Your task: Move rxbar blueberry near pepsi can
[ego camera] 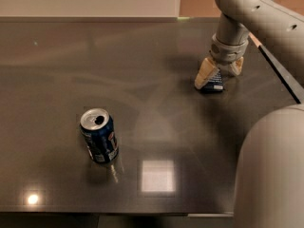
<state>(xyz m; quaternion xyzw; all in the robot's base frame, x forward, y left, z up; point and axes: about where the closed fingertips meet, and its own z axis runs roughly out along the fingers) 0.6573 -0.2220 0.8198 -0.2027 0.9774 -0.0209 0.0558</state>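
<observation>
The rxbar blueberry (214,83), a small dark navy bar, lies on the dark table at the right rear. My gripper (220,73) comes down over it from above, with one tan fingertip (204,78) on its left and the other at its back right. The fingers stand apart around the bar, and the bar rests on the table. The pepsi can (99,136), blue with an opened silver top, stands upright at the front left, far from the bar and the gripper.
The dark glossy table (152,99) runs from a pale wall at the back to its front edge near the bottom. My arm's large grey link (270,170) fills the lower right corner. The table's right edge runs diagonally just right of the gripper.
</observation>
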